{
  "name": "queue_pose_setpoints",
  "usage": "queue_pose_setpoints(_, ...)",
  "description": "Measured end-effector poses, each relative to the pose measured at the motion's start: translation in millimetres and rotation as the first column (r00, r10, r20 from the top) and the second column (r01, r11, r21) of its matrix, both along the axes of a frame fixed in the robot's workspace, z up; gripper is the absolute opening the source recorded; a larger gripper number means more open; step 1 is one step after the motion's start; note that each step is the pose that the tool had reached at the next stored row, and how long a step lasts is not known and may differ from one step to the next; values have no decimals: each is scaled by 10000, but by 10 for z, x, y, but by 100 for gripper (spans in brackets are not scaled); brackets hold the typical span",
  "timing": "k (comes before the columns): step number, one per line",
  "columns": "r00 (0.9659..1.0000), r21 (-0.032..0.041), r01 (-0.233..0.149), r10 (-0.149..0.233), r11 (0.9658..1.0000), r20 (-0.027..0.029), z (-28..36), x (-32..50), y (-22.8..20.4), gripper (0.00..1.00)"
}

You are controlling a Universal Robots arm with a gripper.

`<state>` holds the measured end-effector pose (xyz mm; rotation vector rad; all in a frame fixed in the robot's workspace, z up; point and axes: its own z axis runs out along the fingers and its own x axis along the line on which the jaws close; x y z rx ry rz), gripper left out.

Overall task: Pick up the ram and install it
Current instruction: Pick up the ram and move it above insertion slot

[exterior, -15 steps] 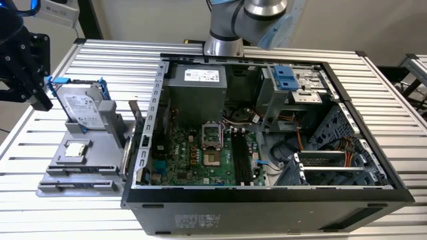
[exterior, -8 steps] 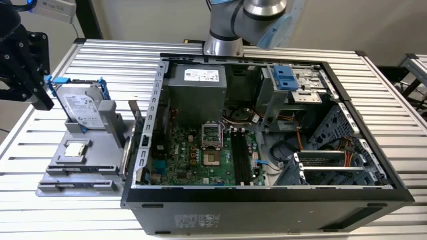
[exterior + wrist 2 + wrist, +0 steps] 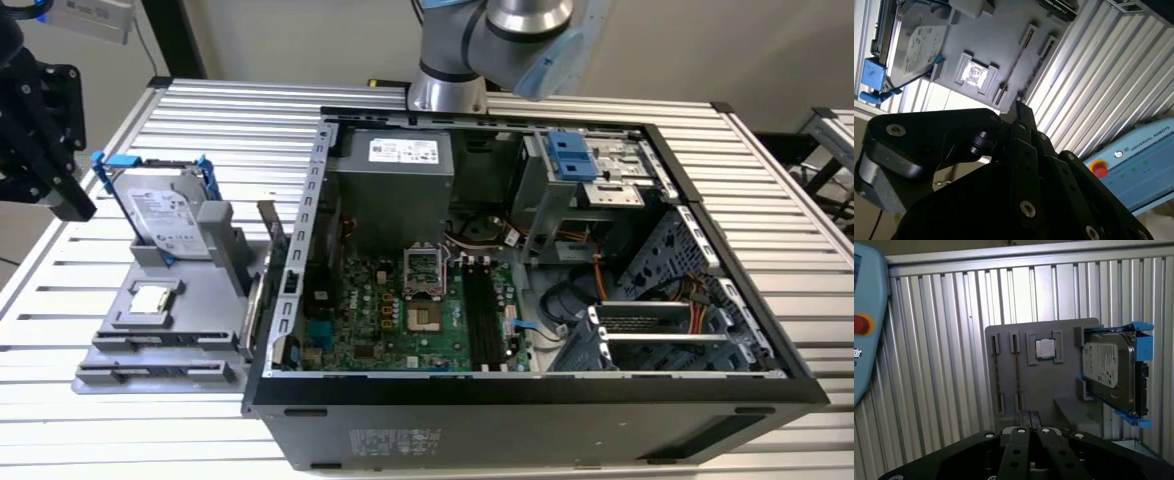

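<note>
Gripper [image 3: 1030,415] hangs near the gray tray [image 3: 1064,385], jaws pressed together, nothing between them. Ram [image 3: 1016,372] stands on edge in a tray slot, just beside the processor chip [image 3: 1044,348], with the hard drive [image 3: 1109,372] past the chip. The open computer case [image 3: 534,390] sits just beside the tray.

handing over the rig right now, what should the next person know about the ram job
Gripper: shut, holding nothing, poised above the gray holder and apart from it.
Ram: standing on edge in the holder's slots, beside the CPU chip and the hard drive with blue rails.
Computer case: open on the table; the motherboard's memory slots look unfilled.
Done: nothing that shows.
Left: the ram is not yet picked up or installed.
</note>
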<state>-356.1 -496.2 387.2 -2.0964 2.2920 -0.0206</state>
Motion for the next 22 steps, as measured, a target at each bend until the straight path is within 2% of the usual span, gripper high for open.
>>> queue_pose_setpoints(7,9998,-9,-213,213,9998,56,0,-87,-1,0)
queue_pose_setpoints(8,9997,1,-243,243,9997,64,0,-96,-11,0)
queue_pose_setpoints(10,9996,59,-269,269,9996,79,0,-109,-41,0)
queue_pose_setpoints(16,9996,409,-278,274,9988,89,0,-110,-149,0)
queue_pose_setpoints(17,9996,446,-279,275,9986,91,0,-110,-161,0)
queue_pose_setpoints(22,9996,446,-280,277,9986,89,2,-109,-169,0)
